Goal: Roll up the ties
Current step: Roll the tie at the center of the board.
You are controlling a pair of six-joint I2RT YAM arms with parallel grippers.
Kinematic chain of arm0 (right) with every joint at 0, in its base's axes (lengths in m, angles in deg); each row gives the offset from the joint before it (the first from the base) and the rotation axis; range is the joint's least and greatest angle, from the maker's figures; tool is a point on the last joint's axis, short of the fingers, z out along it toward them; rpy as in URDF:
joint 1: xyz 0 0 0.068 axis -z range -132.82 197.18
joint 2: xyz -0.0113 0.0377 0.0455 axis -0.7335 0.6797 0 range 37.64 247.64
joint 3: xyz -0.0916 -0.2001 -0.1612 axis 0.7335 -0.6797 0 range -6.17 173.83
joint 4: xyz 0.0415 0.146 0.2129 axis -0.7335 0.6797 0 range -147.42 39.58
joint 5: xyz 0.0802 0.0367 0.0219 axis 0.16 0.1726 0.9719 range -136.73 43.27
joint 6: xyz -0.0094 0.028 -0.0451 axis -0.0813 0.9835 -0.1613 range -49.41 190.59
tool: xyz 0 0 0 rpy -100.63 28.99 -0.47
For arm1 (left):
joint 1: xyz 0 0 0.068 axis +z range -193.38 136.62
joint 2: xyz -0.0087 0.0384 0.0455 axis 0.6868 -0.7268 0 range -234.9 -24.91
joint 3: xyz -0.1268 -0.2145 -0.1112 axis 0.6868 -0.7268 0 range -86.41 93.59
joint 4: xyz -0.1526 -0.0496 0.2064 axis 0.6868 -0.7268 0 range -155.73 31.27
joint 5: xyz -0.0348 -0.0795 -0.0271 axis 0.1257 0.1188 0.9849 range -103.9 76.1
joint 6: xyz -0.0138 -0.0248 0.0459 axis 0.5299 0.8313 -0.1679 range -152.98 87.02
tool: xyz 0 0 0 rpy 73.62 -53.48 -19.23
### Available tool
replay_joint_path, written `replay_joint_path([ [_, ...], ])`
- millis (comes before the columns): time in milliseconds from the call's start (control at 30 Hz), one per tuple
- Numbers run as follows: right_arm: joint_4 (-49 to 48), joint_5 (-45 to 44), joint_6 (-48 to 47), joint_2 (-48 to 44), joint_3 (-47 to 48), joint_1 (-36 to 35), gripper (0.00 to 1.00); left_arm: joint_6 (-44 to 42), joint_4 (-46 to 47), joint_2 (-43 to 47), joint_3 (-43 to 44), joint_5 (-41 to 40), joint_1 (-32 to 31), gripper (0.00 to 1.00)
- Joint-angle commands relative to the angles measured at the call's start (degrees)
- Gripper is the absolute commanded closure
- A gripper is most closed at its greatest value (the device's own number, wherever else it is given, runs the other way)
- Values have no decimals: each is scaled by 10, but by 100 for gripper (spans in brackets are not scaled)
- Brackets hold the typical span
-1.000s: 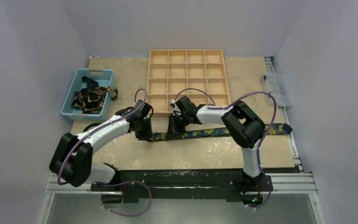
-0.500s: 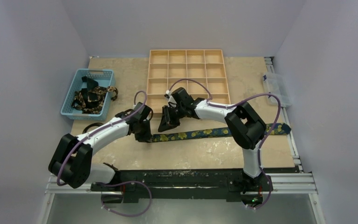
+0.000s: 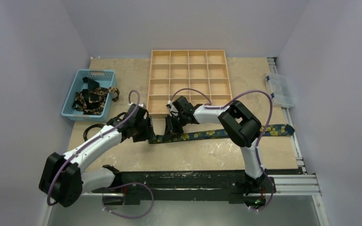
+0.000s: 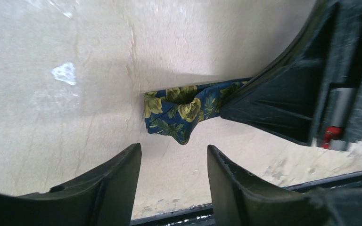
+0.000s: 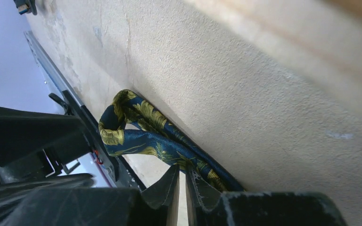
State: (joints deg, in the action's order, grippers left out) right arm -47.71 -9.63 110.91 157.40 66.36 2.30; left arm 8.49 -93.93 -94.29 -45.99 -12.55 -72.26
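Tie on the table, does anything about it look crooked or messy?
Yes. The left end of the tie is bunched into a loose, lopsided loop rather than a tidy roll. The rest lies stretched out flat across the table.

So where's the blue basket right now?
In the top view, the blue basket sits on the table's far left side, left of the wooden tray, with patterned ties inside.

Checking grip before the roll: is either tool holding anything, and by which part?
The right tool pinches the tie just behind its curled end; the left tool is open, holding nothing.
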Motion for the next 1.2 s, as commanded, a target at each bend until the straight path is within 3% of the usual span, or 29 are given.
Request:
replay_joint_path([
  [0,14,-32,-24,-2,-17,-2,89,15,3,56,-3,-42,17,44],
  [467,13,-30,-21,-1,-10,-2,89,5,91,-32,3,29,21,78],
  [1167,-23,-9,-4,-37,-14,-2,82,55,173,-87,-31,100,1,93],
])
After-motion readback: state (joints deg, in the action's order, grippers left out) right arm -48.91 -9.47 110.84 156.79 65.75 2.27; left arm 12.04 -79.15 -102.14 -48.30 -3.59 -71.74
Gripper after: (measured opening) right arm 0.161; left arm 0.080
